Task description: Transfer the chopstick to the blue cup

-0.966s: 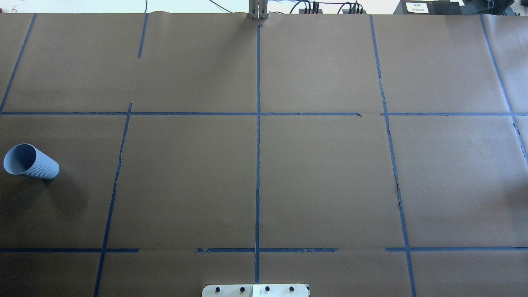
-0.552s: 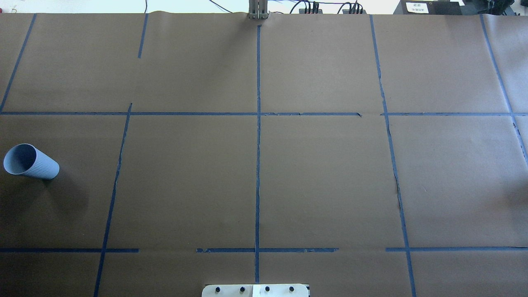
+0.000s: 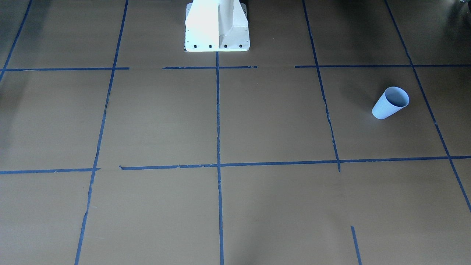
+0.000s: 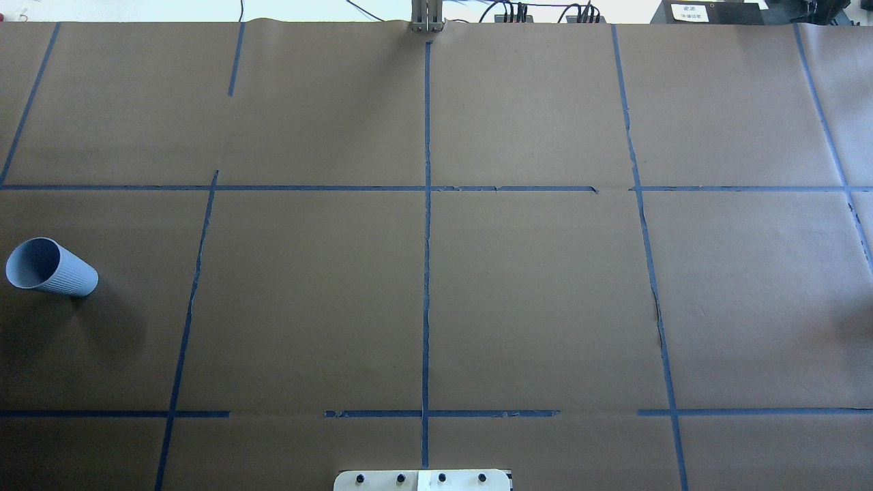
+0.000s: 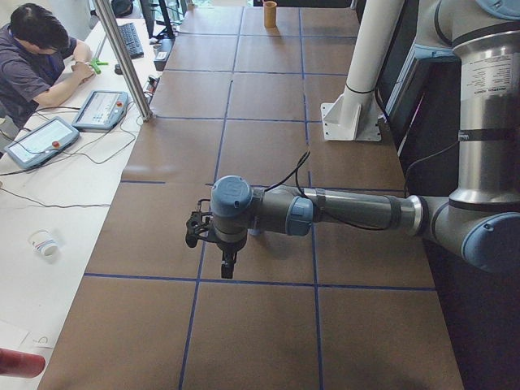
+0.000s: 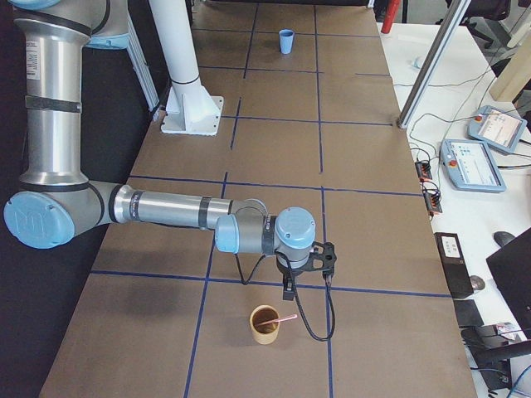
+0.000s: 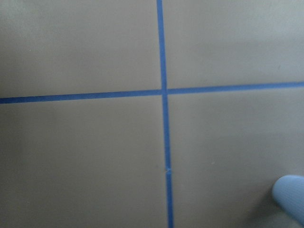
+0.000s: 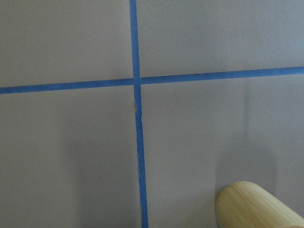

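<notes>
The light-blue ribbed cup (image 4: 51, 267) stands upright at the table's left side; it also shows in the front view (image 3: 390, 102), far off in the right view (image 6: 286, 40), and at the left wrist view's lower right corner (image 7: 290, 195). One thin pink chopstick (image 6: 285, 318) leans out of a bamboo cup (image 6: 265, 324), whose rim shows in the right wrist view (image 8: 256, 206). My right gripper (image 6: 287, 292) hangs just above and behind the bamboo cup. My left gripper (image 5: 227, 270) hangs over the table. I cannot tell whether either is open or shut.
The white robot pedestal (image 3: 217, 29) stands at the table's near-robot edge. Blue tape lines cross the brown paper. An operator (image 5: 32, 57) sits at a side table with teach pendants (image 5: 101, 110). A metal post (image 5: 122, 57) stands at the far edge.
</notes>
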Available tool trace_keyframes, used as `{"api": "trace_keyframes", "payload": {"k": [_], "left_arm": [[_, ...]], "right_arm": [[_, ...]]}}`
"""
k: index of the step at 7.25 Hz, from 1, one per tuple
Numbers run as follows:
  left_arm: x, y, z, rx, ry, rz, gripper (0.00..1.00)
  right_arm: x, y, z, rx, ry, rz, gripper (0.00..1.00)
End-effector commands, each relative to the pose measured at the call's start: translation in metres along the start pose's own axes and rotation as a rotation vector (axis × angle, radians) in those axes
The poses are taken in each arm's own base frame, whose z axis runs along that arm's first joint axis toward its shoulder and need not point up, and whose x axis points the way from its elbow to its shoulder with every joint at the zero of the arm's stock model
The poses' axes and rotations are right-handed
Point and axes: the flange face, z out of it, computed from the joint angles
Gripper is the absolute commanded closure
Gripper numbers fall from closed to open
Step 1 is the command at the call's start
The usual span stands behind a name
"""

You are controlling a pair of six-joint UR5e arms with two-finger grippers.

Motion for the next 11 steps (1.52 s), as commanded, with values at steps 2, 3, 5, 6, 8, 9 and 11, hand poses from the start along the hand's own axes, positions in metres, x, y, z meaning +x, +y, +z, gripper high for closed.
{"api": "trace_keyframes", "payload": {"k": [2,3,5,6,8,9,11], "left_arm": [[0.093,0.008,0.046,-0.063,0.046,-0.096,0.00],[0.095,0.034,0.075,-0.065,0.051,-0.100,0.01],[0.114,0.048,0.109,-0.066,0.026,-0.122,0.02],[0.118,0.049,0.117,-0.056,-0.005,-0.111,0.02],[0.122,0.048,0.137,-0.088,-0.016,-0.096,0.02],[0.126,0.048,0.149,-0.108,-0.020,-0.087,0.02],[0.130,0.048,0.168,-0.137,-0.030,-0.075,0.02]], "right_arm": [[-0.005,0.000,-0.004,0.010,0.000,-0.005,0.00],[-0.005,0.000,-0.004,0.010,0.000,-0.005,0.00],[-0.005,0.000,-0.005,0.011,0.001,-0.006,0.00],[-0.003,0.002,-0.004,0.007,0.000,-0.001,0.00],[0.000,0.002,0.000,0.001,0.002,-0.001,0.00],[-0.001,0.003,-0.001,0.002,0.000,-0.002,0.00],[0.002,0.005,0.001,-0.002,0.001,0.000,0.00]]}}
